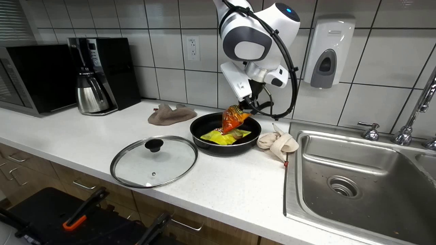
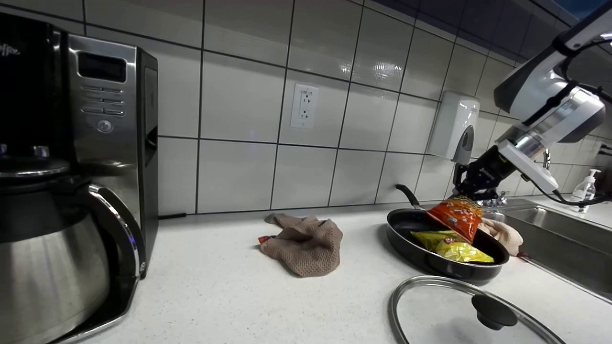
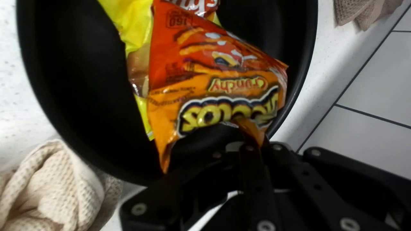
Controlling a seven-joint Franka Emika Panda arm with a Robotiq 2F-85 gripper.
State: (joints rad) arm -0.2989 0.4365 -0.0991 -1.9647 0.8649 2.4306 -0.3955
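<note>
Yellow bag (image 1: 220, 137) in black pan (image 1: 224, 151)

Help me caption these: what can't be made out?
Wrist view: pinched part of the orange bag, hidden inside the claw.
Wrist view: yellow bag, partly behind the orange one.
In an exterior view: lettering on the coffee maker, cut by the left edge.
In an exterior view: outlet lettering, too small.

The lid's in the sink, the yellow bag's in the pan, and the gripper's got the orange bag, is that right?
Not quite: the lid isn't in the sink. It lies on the counter beside the pan, as both exterior views show. The yellow bag is in the pan, and the gripper has the orange bag.
</note>
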